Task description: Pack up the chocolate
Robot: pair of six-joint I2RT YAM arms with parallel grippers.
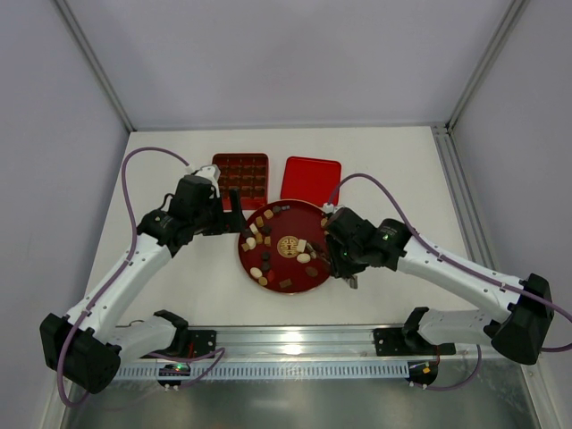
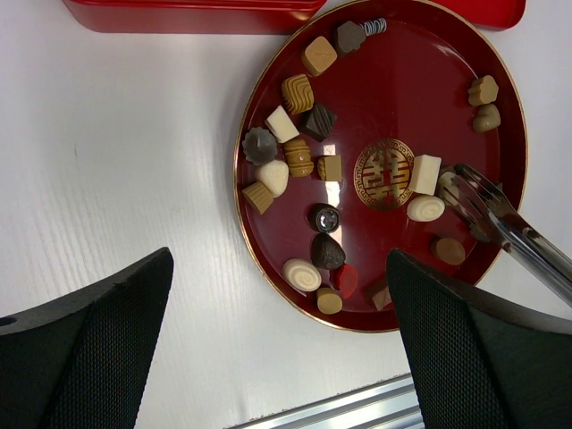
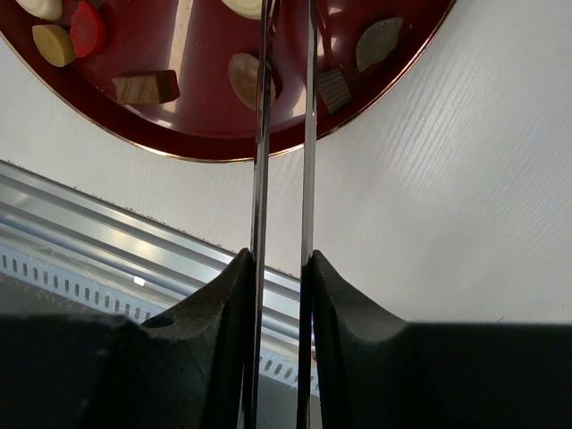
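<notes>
Right gripper (image 3: 281, 264) pinches tongs (image 2: 518, 237) part-closed over chocolate (image 2: 426, 208) near the right rim of the red plate (image 2: 402, 98), left gripper (image 1: 228, 207) wide open, empty; risk: a smooth rounded piece may squirt sideways.

1. A round red plate (image 1: 279, 266) holds scattered chocolate (image 1: 304, 257).
2. A gridded red box (image 1: 241, 176) and a red lid (image 1: 311, 179) lie behind it.
3. The left gripper (image 1: 231, 206) is at the plate's left, and the right gripper (image 1: 338, 256) is over its right edge.

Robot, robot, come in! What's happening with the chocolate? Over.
Left fingers open, empty. Right fingers gripping tongs over plate. Chocolate loose on plate. Nothing blocking.
</notes>
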